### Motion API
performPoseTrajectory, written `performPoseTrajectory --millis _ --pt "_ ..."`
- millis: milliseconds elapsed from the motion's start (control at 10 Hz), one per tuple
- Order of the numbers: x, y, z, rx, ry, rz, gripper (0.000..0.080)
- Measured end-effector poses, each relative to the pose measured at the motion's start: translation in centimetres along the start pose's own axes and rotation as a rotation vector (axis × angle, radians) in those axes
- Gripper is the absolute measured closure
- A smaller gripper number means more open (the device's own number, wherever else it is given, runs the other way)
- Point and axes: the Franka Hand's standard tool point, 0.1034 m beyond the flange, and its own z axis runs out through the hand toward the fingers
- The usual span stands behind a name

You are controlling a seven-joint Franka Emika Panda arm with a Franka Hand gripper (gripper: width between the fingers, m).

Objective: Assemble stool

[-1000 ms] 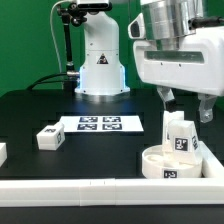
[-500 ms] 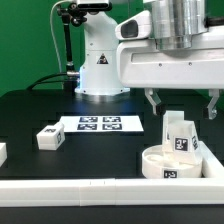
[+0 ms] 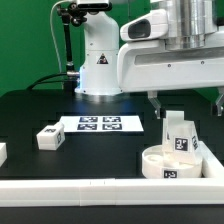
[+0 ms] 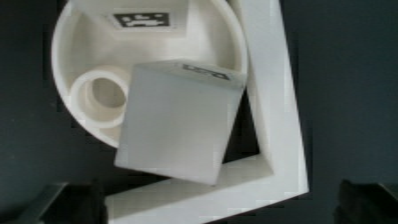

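A blocky white plastic leg stood on the round white plastic seat disc, just beside the white corner rail on the black bench.

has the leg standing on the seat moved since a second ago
No. The leg stands in the same place on the seat, equally far to the exterior view's right of the marker board.

White seat and white leg with black-and-white square tags, black tabletop, green backdrop, white marker board with black tags
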Motion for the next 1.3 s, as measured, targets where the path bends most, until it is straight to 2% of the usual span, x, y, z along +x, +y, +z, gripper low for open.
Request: performPoseTrajectory --millis 200,500,800,1300 --pt "0.1 0.2 0.0 -0.012 0.007 -0.148 0.0150" --pt "0.1 -0.4 0.3 -0.032 0.025 -0.391 0.0150" --pt "0.0 -0.1 0.7 -0.047 0.015 -0.629 0.0150" --pt "-0.7 -0.1 2.2 -0.081 0.045 -0.780 0.0150"
